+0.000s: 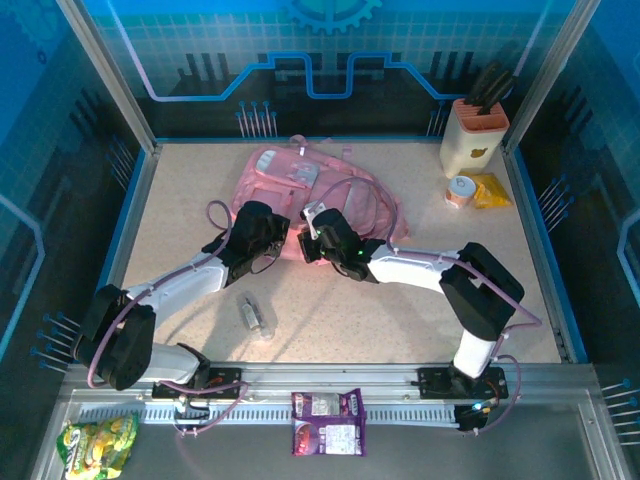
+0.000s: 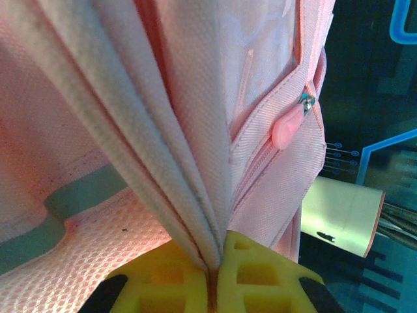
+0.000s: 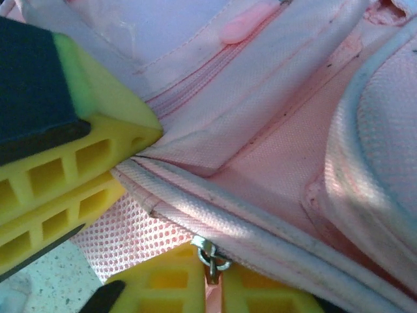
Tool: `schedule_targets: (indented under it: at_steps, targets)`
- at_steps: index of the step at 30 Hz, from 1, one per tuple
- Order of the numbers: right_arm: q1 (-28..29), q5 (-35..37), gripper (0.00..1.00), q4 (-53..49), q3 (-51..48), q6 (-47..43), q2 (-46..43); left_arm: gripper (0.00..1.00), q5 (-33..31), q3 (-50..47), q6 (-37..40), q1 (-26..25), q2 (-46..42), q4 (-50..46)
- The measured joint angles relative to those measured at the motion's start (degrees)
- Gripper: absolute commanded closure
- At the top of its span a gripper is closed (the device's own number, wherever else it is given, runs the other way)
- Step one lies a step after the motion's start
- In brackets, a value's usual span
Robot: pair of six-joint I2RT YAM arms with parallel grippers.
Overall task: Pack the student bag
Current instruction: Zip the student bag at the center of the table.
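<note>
The student bag (image 1: pixel 300 180), a big soft pink backpack, lies flat at the middle back of the table. My left gripper (image 1: pixel 280 240) is at its near edge. In the left wrist view that gripper (image 2: pixel 215 270) is shut on a bunch of pink fabric folds (image 2: pixel 176 130), with a pink zipper tab (image 2: pixel 288 127) hanging to the right. My right gripper (image 1: pixel 312 238) sits right beside the left one. In the right wrist view it (image 3: pixel 218 277) is shut on the pull below a metal zipper ring (image 3: pixel 210 254) on the bag's edge. The left gripper's yellow fingers (image 3: pixel 65 189) pinch the fabric close by.
A cream knife block (image 1: pixel 473 135) stands at the back right, with a small round tin (image 1: pixel 461 192) and a yellow packet (image 1: pixel 490 190) in front of it. A small clear bottle (image 1: pixel 256 316) lies on the table near the left arm. A purple packet (image 1: pixel 328 422) and a green packet (image 1: pixel 97 443) lie below the front rail.
</note>
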Motion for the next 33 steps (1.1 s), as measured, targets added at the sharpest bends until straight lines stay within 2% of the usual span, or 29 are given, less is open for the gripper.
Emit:
schedule_targets:
  at_steps: [2, 14, 33]
  targets:
    - [-0.1, 0.1, 1.0, 0.1, 0.0, -0.1, 0.0, 1.0, -0.2, 0.0, -0.2, 0.0, 0.0, 0.0]
    - [0.0, 0.4, 1.0, -0.3, -1.7, 0.5, -2.3, 1.0, -0.5, -0.1, -0.2, -0.7, -1.4, -0.7]
    - [0.0, 3.1, 1.0, -9.2, -5.1, 2.7, -9.5, 1.0, 3.0, -0.9, 0.1, 0.2, -4.0, -3.0]
